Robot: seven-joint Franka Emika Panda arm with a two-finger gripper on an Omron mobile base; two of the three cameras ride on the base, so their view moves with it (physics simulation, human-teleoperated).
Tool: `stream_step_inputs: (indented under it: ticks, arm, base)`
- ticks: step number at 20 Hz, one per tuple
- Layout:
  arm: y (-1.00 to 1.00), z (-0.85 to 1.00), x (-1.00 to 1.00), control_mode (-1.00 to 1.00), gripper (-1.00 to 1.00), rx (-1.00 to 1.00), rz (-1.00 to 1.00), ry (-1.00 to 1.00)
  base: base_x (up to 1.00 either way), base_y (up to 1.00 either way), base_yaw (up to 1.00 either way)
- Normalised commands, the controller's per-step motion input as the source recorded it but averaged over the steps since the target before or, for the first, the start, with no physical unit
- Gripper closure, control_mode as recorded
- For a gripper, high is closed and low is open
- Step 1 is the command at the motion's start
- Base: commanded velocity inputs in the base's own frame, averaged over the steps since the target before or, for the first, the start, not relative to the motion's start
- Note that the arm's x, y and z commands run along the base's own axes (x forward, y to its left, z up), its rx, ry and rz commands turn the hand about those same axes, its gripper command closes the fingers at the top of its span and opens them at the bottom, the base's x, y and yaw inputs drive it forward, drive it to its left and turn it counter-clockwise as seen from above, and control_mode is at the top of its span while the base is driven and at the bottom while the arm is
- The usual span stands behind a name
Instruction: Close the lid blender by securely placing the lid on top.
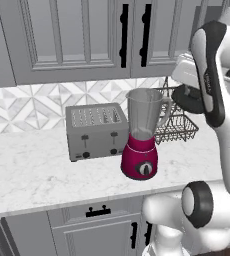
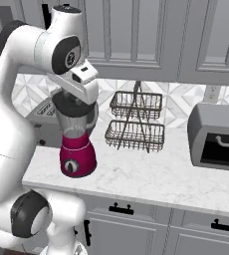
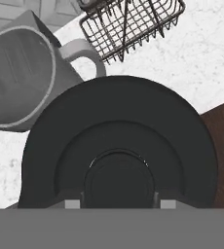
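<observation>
The pincer (image 3: 119, 204) holds the dark lid (image 3: 119, 146) in the air, beside the open jar of the blender (image 1: 142, 135) on the table (image 1: 32, 170). Next, the lid likely needs centering over the rim, then lowering.

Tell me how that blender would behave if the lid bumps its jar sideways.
The blender looks apt to tip: a tall clear jar on a small rounded magenta base. The jar seems rigid, so it would likely rock or slide whole on the smooth marble counter. The lid, held in the gripper, looks stiff too.
</observation>
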Motion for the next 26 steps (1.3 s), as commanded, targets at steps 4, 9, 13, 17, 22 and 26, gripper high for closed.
stream_step_inputs:
  ticks: [4, 9, 13, 17, 22, 26]
  arm:
    - [0.66, 0.28, 0.15, -1.0, 1.0, 0.0, 0.0, 0.03]
    - [0.57, -0.24, 0.52, -1.0, 1.0, 0.0, -0.01, 0.06]
    - [0.42, -0.36, 0.59, -1.0, 1.0, 0.0, -0.01, 0.06]
    - [0.03, -0.19, 0.34, -1.0, 1.0, 0.0, 0.0, 0.1]
    - [0.0, 0.0, 0.44, -1.0, 1.0, -0.01, 0.0, 0.05]
    - [0.03, 0.0, 0.38, -1.0, 1.0, -0.11, 0.0, 0.0]
  base:
    - [0.0, 0.0, 0.0]
    - [0.0, 0.0, 0.0]
    - [0.0, 0.0, 0.0]
    - [0.0, 0.0, 0.0]
    - [0.0, 0.0, 0.0]
    - [0.0, 0.0, 0.0]
